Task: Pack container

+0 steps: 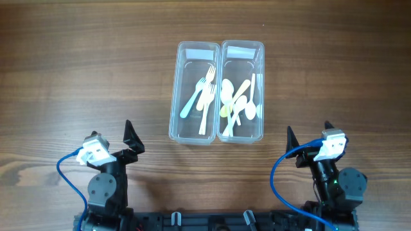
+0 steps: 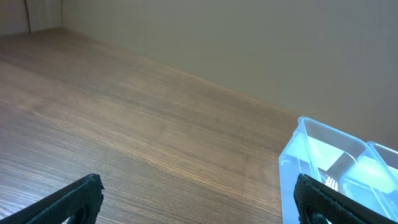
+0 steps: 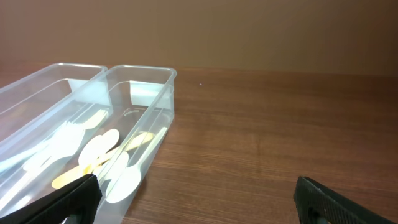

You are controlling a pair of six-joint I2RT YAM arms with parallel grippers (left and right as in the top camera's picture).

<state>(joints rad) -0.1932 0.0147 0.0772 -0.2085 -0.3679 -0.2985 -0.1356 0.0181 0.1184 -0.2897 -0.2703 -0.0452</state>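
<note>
Two clear plastic containers stand side by side at the table's middle. The left container [image 1: 194,93] holds forks, one light blue and others cream. The right container [image 1: 242,90] holds several white and yellow spoons. My left gripper [image 1: 133,142] is open and empty, near the front left, apart from the containers. My right gripper [image 1: 308,138] is open and empty at the front right. The left wrist view shows the left container's corner [image 2: 311,155] past my open fingers [image 2: 198,199]. The right wrist view shows both containers, the spoon container [image 3: 134,143] nearer, at the left, past my left finger.
The wooden table [image 1: 77,77] stretches around the containers. Blue cables loop by each arm base at the front edge.
</note>
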